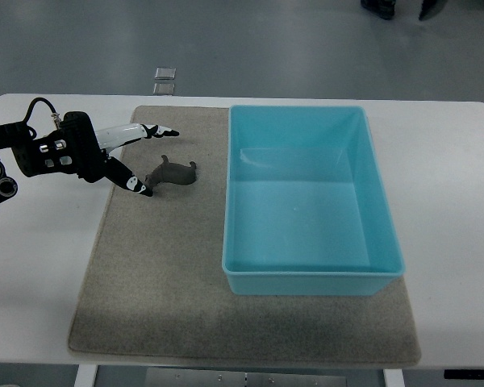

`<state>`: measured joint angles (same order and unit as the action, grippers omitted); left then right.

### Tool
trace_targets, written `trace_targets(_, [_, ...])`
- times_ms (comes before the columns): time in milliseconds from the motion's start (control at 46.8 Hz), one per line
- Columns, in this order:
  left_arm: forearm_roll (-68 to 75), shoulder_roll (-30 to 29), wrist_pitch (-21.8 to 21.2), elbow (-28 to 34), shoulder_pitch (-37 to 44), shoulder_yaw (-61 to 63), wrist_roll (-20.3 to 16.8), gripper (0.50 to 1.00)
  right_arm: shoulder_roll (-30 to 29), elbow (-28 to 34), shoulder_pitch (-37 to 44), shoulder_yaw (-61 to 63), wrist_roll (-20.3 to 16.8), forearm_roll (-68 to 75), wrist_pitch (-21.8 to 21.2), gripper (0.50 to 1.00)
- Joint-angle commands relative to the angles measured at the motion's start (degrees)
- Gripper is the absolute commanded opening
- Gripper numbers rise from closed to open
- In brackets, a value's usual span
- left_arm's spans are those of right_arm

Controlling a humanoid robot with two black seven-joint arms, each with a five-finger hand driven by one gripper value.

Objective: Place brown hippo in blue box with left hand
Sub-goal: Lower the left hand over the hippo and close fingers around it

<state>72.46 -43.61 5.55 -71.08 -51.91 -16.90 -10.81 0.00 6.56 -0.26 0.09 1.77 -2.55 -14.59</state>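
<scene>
So the left hand [105, 157] was at the reach-in step, fingers [157, 130] spread and holding nothing, right beside the brown hippo [172, 172] on the mat [145, 274] left of the table's [40, 266] centre, so next it'd need to clamp, then lift into the blue box [306, 278].

one brown hippo [172, 172] at centre left; one blue box [310, 278] right of centre; one grey mat [145, 306]; one white table [32, 274]; one robot hand [137, 157] at the left edge
</scene>
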Motion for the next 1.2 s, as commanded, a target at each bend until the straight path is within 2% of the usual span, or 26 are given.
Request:
trace_targets(0, [2.24,1.07,-1.33,0.07,-0.65,0.64,1.67,0.990,0.00,0.03,0.00,0.00,-0.01,0.00,0.00,0.936])
trace_targets(235, [8.66,3.35,-2.55,0.24,-1.09,0.73,5.19,0.981,0.00,0.03,0.00,0.00,-0.01,0.00,0.00,0.936])
trace_targets(599, [12.80,5.90,-3.61,0.95,-1.18,2.14,5.89,0.971,0.00,0.03,0.00,0.00,-0.01,0.00,0.00,0.936])
trace_targets(855, [13.32,5.99,-3.88,1.03,-1.53,2.67,6.95,0.864,0.00,-0.06,0.00,0.00,-0.01,0.00,0.00,0.936])
trace_targets(983, [13.85,5.99,-3.88,1.03,-1.88,2.67,6.95,0.851,0.00,0.03,0.00,0.00,-0.01,0.00,0.00,0.936])
trace_targets(1048, [14.03,5.99,-3.88,1.03,-1.88,2.67,7.04,0.827,0.00,-0.06,0.00,0.00,-0.01,0.00,0.00,0.936])
trace_targets(1176, [14.20,5.99,-3.88,0.95,-1.88,2.67,7.04,0.825,0.00,-0.06,0.00,0.00,-0.01,0.00,0.00,0.936])
